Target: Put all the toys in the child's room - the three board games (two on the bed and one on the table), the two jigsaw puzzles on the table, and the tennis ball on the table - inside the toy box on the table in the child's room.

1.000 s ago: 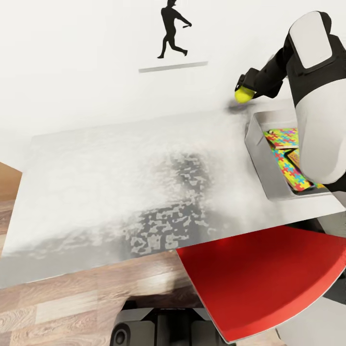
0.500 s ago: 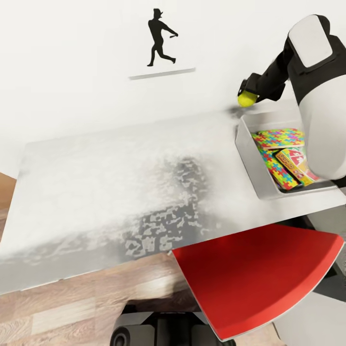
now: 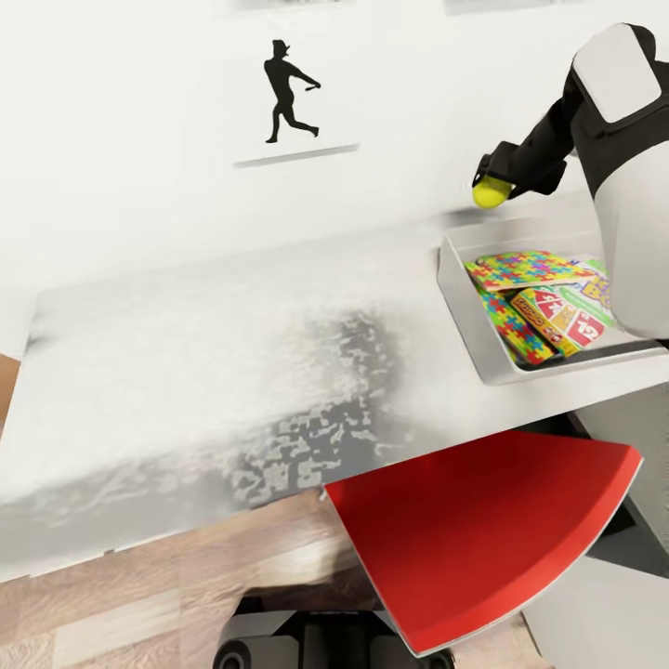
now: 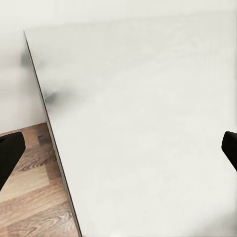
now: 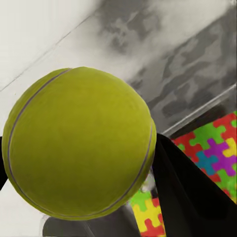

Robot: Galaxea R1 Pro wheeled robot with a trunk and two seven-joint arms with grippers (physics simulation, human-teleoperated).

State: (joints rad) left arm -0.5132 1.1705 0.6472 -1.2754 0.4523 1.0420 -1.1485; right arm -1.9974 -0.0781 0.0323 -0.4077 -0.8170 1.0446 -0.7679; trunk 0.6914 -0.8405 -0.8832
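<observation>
Ball [image 3: 491, 192] is clamped between the right gripper [image 3: 497, 186] fingers, upper right of the head frame, held in the air just above the far left corner of the box [image 3: 462, 307]. In the right wrist view the ball [image 5: 79, 143] takes up most of the frame, a dark finger [image 5: 185, 187] against its side, with puzzle [image 5: 212, 153] colours and the box rim below it.

Box sits on the table [image 3: 214, 353] at the right of the head frame, near the table's front edge. Inside it: puzzles [image 3: 520, 269] lying flat, a red-yellow game [image 3: 557, 321] tilted on top, a lighter box partly hidden by the right arm [image 3: 623, 186]. The arm covers the box's right end.

Left of the box the tabletop is bare right across to its left edge. Wall runs along the far side, with a batter silhouette [image 3: 286, 90] at upper centre. Red chair [image 3: 483, 530] at lower right, its back edge tucked under the table front, just below the box. Wood floor [image 3: 139, 604] lower left.

Left gripper [image 4: 118, 153]: fingertips [image 4: 10, 153] at opposite frame edges, spread wide, nothing between them, over the table's edge and floor.
</observation>
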